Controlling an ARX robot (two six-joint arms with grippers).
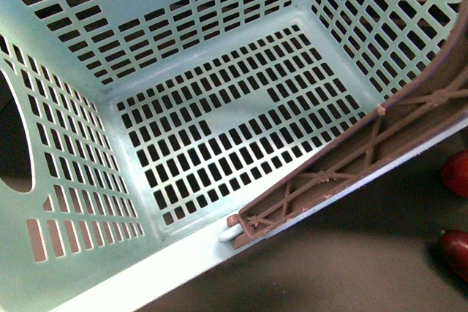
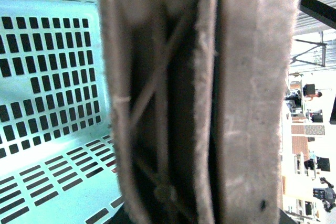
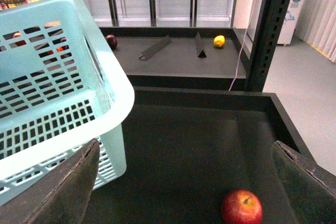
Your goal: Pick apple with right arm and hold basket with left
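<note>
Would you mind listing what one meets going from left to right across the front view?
The basket fills most of it: oval cut-out → slotted floor → brown latticed handle → red apple and a darker apple, both at the right edge.

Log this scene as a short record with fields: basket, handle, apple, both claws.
basket: mint green, slotted, nothing on its visible floor
handle: brown lattice, hinged at the rim
apple: red, on the dark surface beside the basket, free
right claw: open, apple ahead of it, no contact
left claw: not visible; handle fills its wrist view
</note>
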